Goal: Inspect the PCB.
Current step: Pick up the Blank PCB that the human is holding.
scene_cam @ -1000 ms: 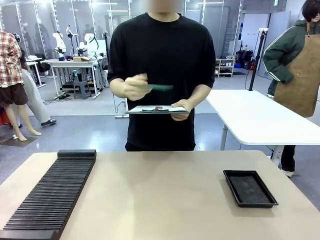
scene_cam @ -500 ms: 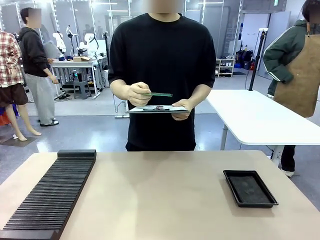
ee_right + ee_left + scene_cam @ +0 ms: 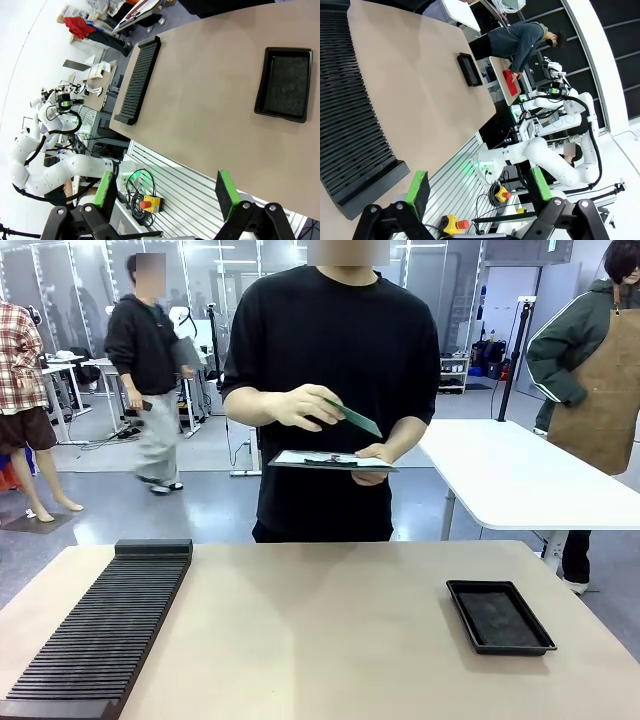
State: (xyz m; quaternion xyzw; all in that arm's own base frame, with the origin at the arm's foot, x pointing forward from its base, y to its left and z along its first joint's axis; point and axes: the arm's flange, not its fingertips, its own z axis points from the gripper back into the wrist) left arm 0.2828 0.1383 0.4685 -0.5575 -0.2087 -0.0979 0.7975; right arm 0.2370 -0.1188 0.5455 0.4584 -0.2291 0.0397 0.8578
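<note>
Beige table (image 3: 320,640): black slotted rack (image 3: 100,630) at robot's left, black tray (image 3: 500,617) at right. Left gripper (image 3: 479,186) and right gripper (image 3: 165,192): jaws spread wide, holding nothing. Person at far side holds clipboard (image 3: 330,461). PCB (image 3: 355,420) is tilted just above it in the person's other hand (image 3: 300,406).

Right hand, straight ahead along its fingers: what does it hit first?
Likely the bare table top, near its edge, between the black rack and the black tray. The right hand is open; depth is unclear.
</note>
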